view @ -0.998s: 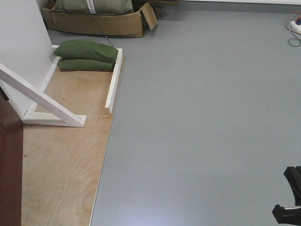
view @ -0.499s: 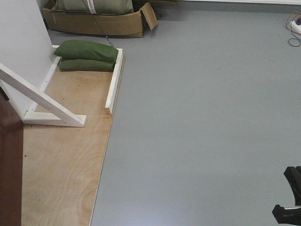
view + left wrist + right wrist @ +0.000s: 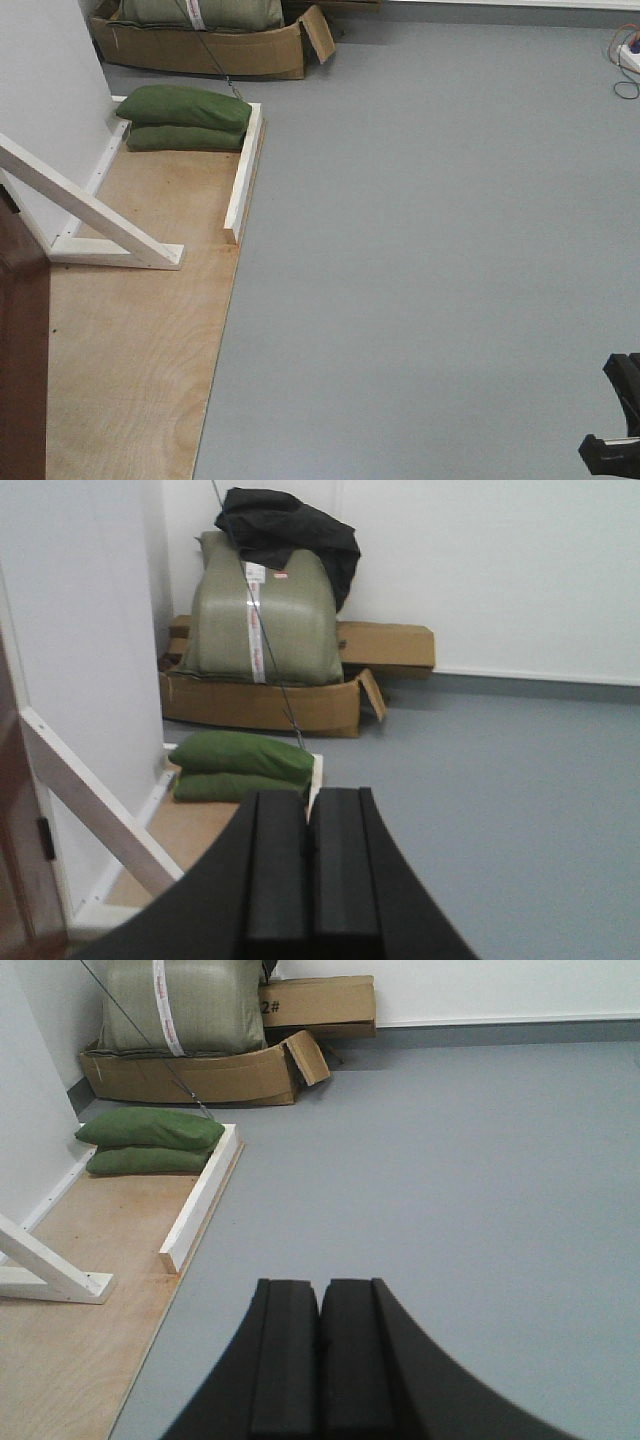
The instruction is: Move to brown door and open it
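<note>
The brown door (image 3: 22,360) shows as a dark brown slab at the left edge of the front view, on a plywood base (image 3: 140,340). A sliver of it also shows at the left edge of the left wrist view (image 3: 12,780). My left gripper (image 3: 307,798) is shut and empty, pointing past the white brace toward the green bags. My right gripper (image 3: 320,1285) is shut and empty above the grey floor. A black part of my right arm (image 3: 615,420) shows at the lower right of the front view.
A white frame with a diagonal brace (image 3: 90,215) stands on the plywood next to the door. Two green sandbags (image 3: 185,118) lie at its far end. A cardboard box (image 3: 210,45) with a large sack sits behind. Cables (image 3: 625,60) lie at the far right. Grey floor (image 3: 430,250) spreads right.
The view has shifted very slightly; the door edge at the left sits a touch differently. Both grippers stay shut.
</note>
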Tool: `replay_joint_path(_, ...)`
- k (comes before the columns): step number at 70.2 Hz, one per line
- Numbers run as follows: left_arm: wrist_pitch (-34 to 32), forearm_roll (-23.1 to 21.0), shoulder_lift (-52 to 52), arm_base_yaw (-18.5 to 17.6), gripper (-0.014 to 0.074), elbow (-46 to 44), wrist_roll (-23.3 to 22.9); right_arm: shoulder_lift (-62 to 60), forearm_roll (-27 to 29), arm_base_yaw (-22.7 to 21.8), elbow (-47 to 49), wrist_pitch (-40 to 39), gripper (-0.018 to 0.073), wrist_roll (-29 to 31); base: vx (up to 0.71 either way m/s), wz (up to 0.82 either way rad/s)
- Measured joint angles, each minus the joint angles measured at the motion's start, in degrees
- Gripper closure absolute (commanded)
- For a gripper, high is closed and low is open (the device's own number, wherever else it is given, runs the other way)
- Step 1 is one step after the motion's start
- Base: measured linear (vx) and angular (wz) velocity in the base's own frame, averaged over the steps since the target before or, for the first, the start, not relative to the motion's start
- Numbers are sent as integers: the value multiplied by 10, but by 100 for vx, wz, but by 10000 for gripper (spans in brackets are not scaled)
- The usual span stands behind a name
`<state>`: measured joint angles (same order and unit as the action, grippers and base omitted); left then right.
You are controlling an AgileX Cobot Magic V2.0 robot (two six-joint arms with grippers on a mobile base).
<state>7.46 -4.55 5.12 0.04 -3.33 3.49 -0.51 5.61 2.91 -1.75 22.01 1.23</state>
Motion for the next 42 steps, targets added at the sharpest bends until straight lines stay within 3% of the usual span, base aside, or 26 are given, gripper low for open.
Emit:
replay_joint_path(12,-40,0,91,53,580,-175,0,0,0,0,0,0,559,0,0,0)
replay_joint_path(24,-54,0,135,132,580,-330,13,0,0,0,0,0,559,0,0,0)
replay_joint_path(34,-90,0,146,202,580,-417,84,0,0,0,0,0,559,0,0,0)
replay_joint_path(42,-182,0,147,258,580,-452,153,0,0,0,0,0,559,0,0,0)
